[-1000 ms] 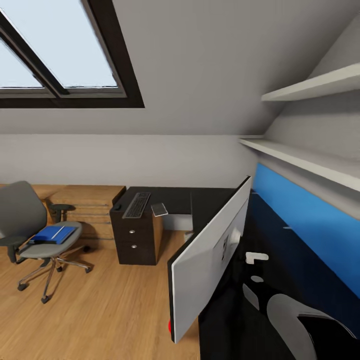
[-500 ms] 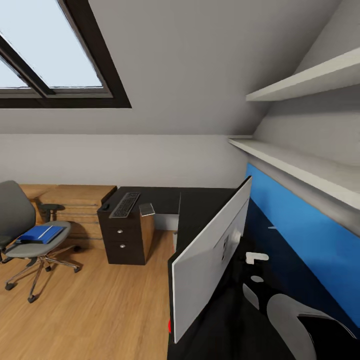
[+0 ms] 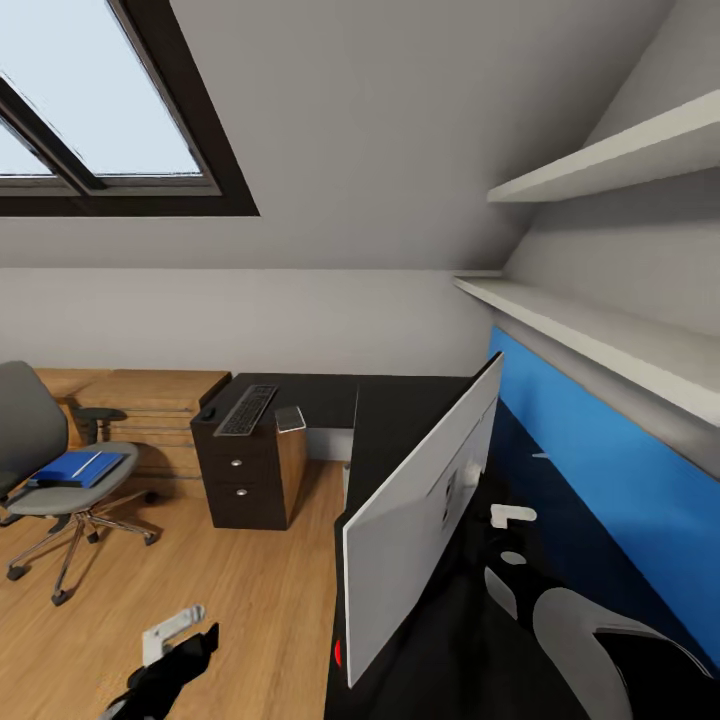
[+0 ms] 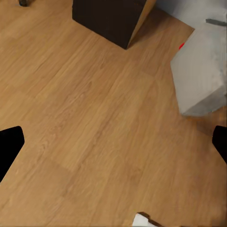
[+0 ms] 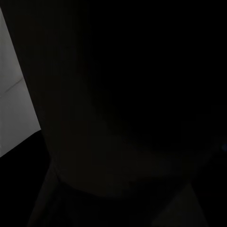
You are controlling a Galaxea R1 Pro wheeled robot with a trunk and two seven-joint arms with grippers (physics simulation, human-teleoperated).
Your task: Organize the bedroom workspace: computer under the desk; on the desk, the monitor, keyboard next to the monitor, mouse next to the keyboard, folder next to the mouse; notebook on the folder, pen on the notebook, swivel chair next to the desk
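While the head view looks across the attic bedroom, the monitor point(image 3: 420, 525) stands tilted in the near foreground, its pale back toward the camera and a red dot at its lower corner, over the glossy black surface of the desk point(image 3: 400, 415). Farther along that surface the keyboard point(image 3: 246, 409) lies above the black drawer unit point(image 3: 243, 478), with the tiny dark mouse point(image 3: 209, 412) just beside its near half and a small pale flat object point(image 3: 290, 417) at its other side. Well apart on the wood floor sits the swivel chair point(image 3: 55, 465), the blue folder point(image 3: 78, 467) lying flat on its seat; what rests on top of the folder is too small to tell. At the bottom edge the left gripper point(image 3: 175, 640) hangs over the floor. From the left wrist view its two dark fingertips point(image 4: 9, 146) sit far apart with nothing between them, above bare floorboards, with the grey computer point(image 4: 201, 75) and a corner of the drawer unit beyond. Nearly all of the right wrist view is black, so I cannot tell how the right gripper stands or whether it holds anything. My worry is the monitor: it looks tilted near the surface's edge, and a careless arm swing or base turn could topple it.
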